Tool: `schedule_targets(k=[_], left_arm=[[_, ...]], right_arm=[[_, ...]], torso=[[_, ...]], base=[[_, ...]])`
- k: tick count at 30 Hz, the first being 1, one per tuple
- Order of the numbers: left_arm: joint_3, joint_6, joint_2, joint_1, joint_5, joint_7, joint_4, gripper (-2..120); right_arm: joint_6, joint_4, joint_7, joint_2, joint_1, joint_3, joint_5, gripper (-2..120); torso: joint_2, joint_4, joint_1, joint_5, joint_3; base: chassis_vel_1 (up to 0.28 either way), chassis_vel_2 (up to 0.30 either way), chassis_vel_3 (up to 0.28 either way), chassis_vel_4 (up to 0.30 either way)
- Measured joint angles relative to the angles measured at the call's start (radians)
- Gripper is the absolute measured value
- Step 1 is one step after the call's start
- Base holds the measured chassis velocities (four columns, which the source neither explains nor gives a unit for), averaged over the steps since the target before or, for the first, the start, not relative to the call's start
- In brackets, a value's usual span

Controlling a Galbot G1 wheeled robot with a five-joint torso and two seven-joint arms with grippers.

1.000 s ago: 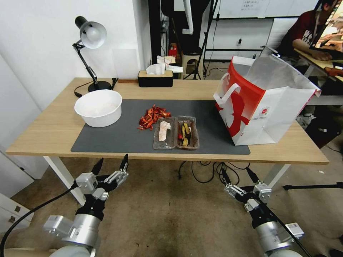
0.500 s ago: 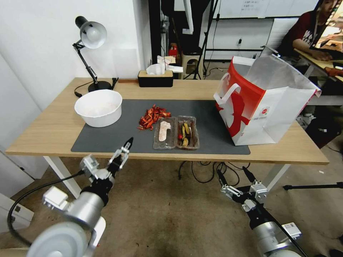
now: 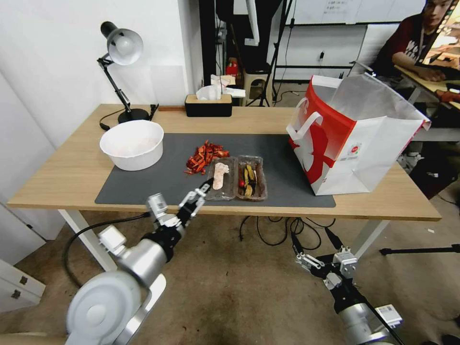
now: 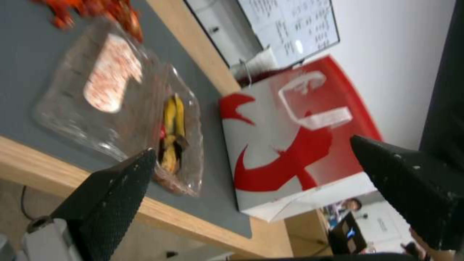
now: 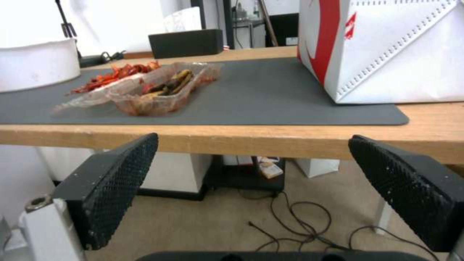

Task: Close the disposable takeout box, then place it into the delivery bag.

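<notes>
The disposable takeout box [image 3: 236, 178] lies open on the grey mat, its two clear halves flat side by side. One half bears a pale pinkish label; the other holds dark, yellow and red food. The white and red delivery bag [image 3: 354, 139] stands upright to its right with its mouth open. My left gripper [image 3: 201, 189] is open at the table's front edge, just left of and below the box. In the left wrist view the box [image 4: 125, 105] and bag [image 4: 295, 137] lie beyond the open left gripper [image 4: 251, 145]. My right gripper [image 3: 311, 235] is open in front of the table; its wrist view shows the box [image 5: 159, 87] and bag [image 5: 386, 47].
A white bowl [image 3: 132, 143] sits at the mat's [image 3: 158, 177] left end. A pile of red chilli pieces [image 3: 205, 155] lies behind and left of the box. A desk lamp [image 3: 122, 48] and a black tissue box [image 3: 208, 104] stand at the table's back.
My left arm has swung forward and right, from in front of the table to its front edge beside the box. The right gripper has barely moved. Box and bag have not moved.
</notes>
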Motion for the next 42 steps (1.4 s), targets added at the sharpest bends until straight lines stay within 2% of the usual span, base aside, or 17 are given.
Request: schedule_targets(k=[3,4,7,10,23,42], left_arm=[[0.089,-0.004,0.014,-0.074,0.000,-0.071,0.061,100],[0.089,-0.004,0.014,-0.074,0.000,-0.071,0.061,100],[0.143,-0.004,0.021,-0.115,0.011,-0.161,0.110,100],[0.154,-0.007,0.015,-0.136,0.007,-0.186,0.133,100],[0.194,-0.030,-0.003,-0.226,-0.042,-0.185,0.203,100],[0.224,-0.034,-0.025,-0.287,-0.035,-0.191,0.283,100]], right_arm=[[0.000,0.000,0.002,0.005,-0.004,0.010,-0.005,100],[0.000,0.000,0.002,0.005,-0.004,0.010,-0.005,100],[0.000,-0.004,0.003,0.010,-0.004,0.015,-0.010,100],[-0.001,-0.006,0.004,0.013,-0.004,0.017,-0.012,100],[-0.008,-0.016,0.010,0.040,0.001,0.018,-0.026,100],[-0.002,-0.025,0.014,0.038,-0.005,0.037,-0.022,100]], torso=[[0.000,0.0000,0.000,0.0001,0.000],[0.000,0.0000,0.000,0.0001,0.000],[0.000,0.0002,0.000,0.0000,0.000],[0.000,0.0003,0.000,0.0001,0.000],[0.000,0.0002,0.000,0.0001,0.000],[0.000,0.0002,0.000,0.0000,0.000]], base=[[0.000,0.000,0.000,0.000],[0.000,0.000,0.000,0.000],[0.000,0.000,0.000,0.000],[0.000,0.000,0.000,0.000],[0.000,0.000,0.000,0.000],[0.000,0.000,0.000,0.000]])
